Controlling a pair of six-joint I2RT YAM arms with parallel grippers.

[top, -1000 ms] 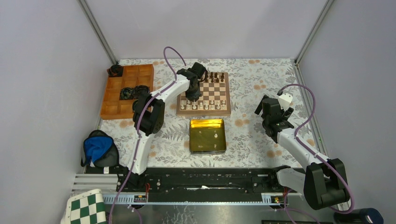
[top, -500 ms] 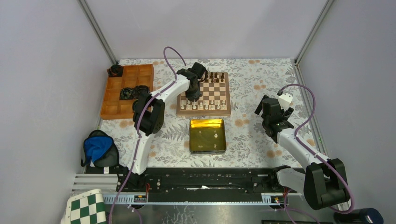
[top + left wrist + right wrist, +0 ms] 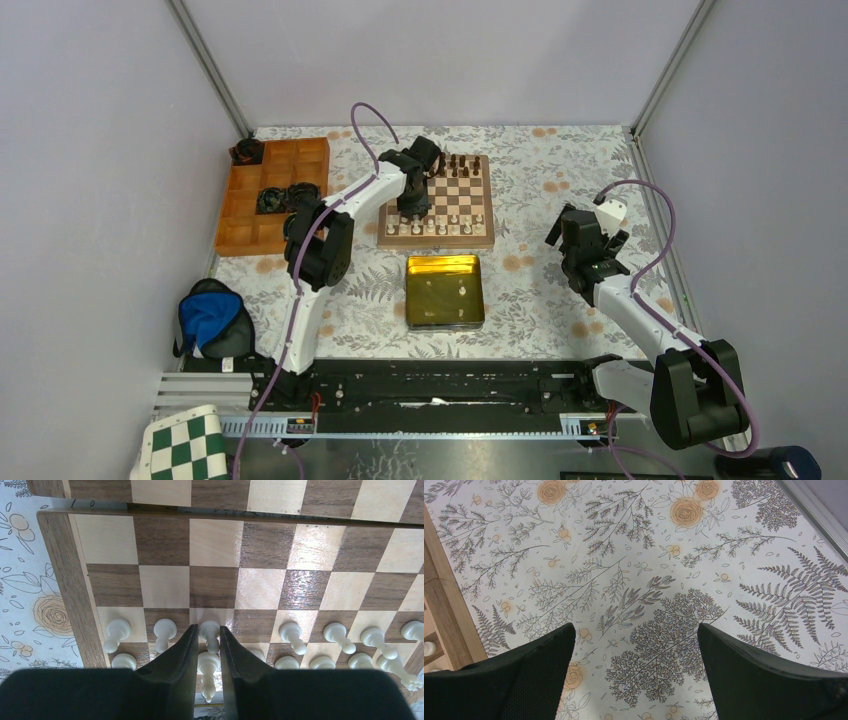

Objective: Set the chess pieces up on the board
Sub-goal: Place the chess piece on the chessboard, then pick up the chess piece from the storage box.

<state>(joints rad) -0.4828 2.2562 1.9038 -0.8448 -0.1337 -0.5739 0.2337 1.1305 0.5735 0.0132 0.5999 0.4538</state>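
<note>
The board (image 3: 470,190) lies at the back middle of the table. Cream-white chess pieces (image 3: 445,222) fill its two near rows and dark pieces (image 3: 455,163) line the far edge. My left gripper (image 3: 413,208) is lowered over the board's near-left part. In the left wrist view its fingertips (image 3: 190,632) flank a white pawn (image 3: 210,639) that stands in the pawn row, with only a sliver of room on each side. A taller white piece (image 3: 208,666) stands behind it between the fingers. My right gripper (image 3: 634,630) hangs wide open over the flowered cloth, right of the board, holding nothing.
An orange compartment tray (image 3: 272,195) with bulky black objects in it stands left of the board. A gold tin (image 3: 445,290) sits in front of the board. A blue bag (image 3: 210,315) and a green checkered mat (image 3: 185,445) lie at the near left.
The left jaws have eased slightly apart around the pawn, and the left arm has barely shifted. The right arm has not moved.
</note>
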